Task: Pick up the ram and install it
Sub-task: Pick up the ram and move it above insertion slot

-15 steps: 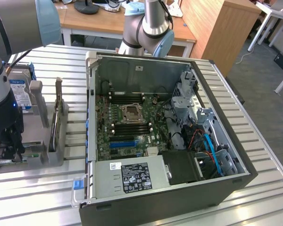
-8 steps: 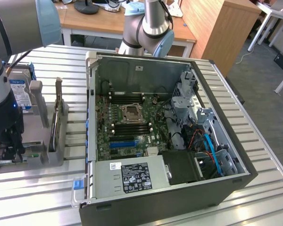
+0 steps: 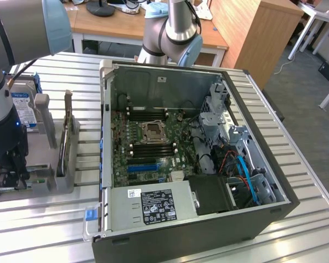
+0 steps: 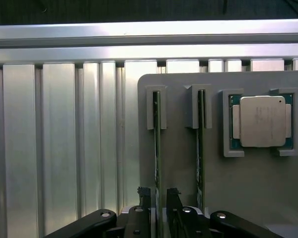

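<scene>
The ram [image 4: 157, 148] is a thin green stick standing on edge in a slot of a grey holder plate [image 4: 179, 158]. A second stick of the same kind [image 4: 200, 148] stands in the neighbouring slot. My gripper [image 4: 158, 194] is open, with one dark finger [image 4: 144, 198] on each side of the first stick's near end and a small gap showing on both sides. In the exterior view the gripper [image 3: 5, 174] hangs low over the near end of the grey holder [image 3: 44, 183], at that view's left.
A square silver CPU [image 4: 262, 121] sits in a pocket of the same plate. A hard drive [image 3: 23, 107] stands behind the holder. The open computer case [image 3: 252, 219] lies on the slatted metal table [image 3: 38, 230], showing its motherboard [image 3: 153, 148]. The arm's base [image 3: 172, 33] stands behind the case.
</scene>
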### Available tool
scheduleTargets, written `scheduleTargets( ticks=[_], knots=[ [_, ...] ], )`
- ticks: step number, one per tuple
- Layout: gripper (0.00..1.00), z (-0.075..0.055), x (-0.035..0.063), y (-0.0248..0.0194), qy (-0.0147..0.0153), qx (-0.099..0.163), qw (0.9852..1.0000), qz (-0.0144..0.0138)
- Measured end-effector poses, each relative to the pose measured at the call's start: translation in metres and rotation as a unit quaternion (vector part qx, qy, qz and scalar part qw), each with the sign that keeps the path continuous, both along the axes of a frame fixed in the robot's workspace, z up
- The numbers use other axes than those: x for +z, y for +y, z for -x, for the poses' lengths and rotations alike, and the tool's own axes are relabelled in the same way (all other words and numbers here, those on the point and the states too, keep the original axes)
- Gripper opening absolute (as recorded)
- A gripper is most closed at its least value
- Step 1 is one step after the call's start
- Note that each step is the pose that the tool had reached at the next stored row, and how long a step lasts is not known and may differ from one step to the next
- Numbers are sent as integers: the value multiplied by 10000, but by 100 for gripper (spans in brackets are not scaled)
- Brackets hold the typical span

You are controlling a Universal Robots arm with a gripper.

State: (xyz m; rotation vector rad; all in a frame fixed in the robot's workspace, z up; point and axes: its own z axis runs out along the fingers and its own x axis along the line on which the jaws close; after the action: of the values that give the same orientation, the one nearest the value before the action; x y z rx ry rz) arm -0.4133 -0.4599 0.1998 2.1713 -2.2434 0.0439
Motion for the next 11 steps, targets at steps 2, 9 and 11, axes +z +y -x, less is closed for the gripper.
scheduleTargets(
  ticks=[2, 9, 11],
  knots=[
    [27, -1, 0, -1, 0, 0, 10000, 0],
    [26, -1, 0, -1, 0, 0, 10000, 0],
    [18, -1, 0, -1, 0, 0, 10000, 1]
  ],
)
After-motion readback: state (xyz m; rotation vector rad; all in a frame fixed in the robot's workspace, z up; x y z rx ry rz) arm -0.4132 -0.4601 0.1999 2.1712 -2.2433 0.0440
